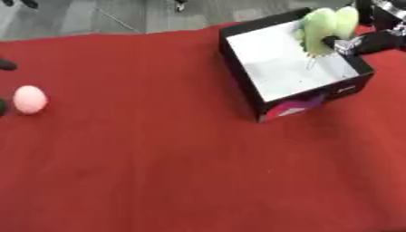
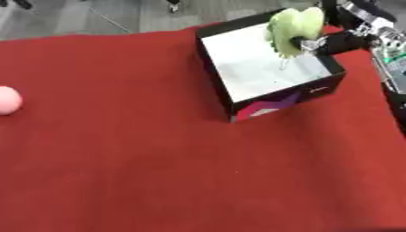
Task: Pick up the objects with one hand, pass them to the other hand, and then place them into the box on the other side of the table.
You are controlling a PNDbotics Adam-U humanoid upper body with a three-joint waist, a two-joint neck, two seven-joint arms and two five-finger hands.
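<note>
A pale green, lobed object (image 2: 295,26) hangs over the far right part of the black box (image 1: 242,68) with a white inside. My right hand (image 2: 342,42) comes in from the upper right and its dark fingers pinch the green object from the side. A pink egg-shaped object (image 1: 29,99) lies on the red cloth at the far left. Dark parts of my left hand (image 1: 6,65) show at the left edge, just beside the pink object and apart from it; little of that hand is visible.
The red cloth (image 1: 158,163) covers the whole table. The box stands at the back right, turned askew, with a pink and white patch on its near corner (image 1: 292,108). Grey floor lies beyond the table's far edge.
</note>
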